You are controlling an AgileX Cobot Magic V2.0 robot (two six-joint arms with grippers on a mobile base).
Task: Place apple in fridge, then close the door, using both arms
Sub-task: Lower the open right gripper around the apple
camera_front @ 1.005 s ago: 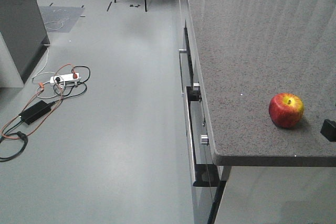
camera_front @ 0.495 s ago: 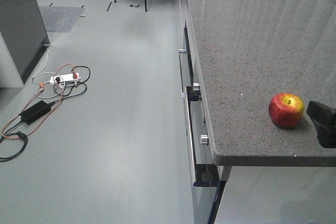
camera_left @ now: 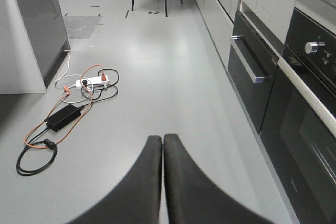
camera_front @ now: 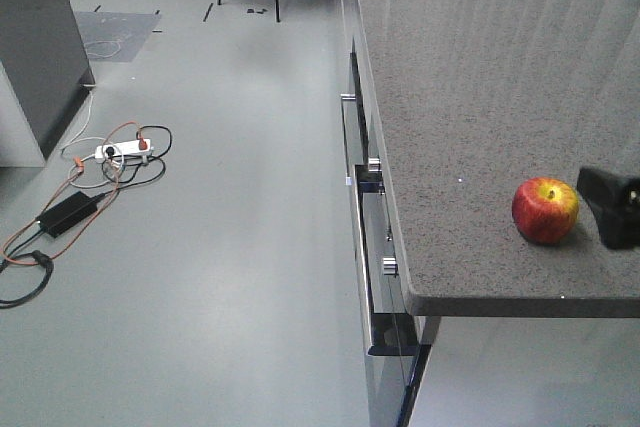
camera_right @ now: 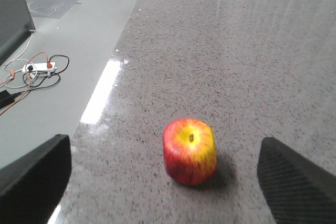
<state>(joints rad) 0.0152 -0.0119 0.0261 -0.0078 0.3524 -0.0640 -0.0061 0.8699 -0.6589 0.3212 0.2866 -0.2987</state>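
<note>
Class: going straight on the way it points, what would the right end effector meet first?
Most likely the apple, standing on the counter straight ahead of the open right end effector; depth is unclear.

counter (camera_front: pixel 470 77): grey, speckled | floor (camera_front: pixel 250 247): power strip (camera_front: pixel 122 151), black adapter (camera_front: pixel 66 213), tangled cables (camera_front: pixel 40 260) | under counter: black oven (camera_left: pixel 307 135)

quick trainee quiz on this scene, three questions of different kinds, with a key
1. True or false: the apple rests on the counter, not touched by the right tool.
2. The left tool is: A open, B shut and empty, C gripping the apple.
3. Fill in: the right tool faces the apple with its jaws wide ___.
Key: 1 true; 2 B; 3 open.
</note>
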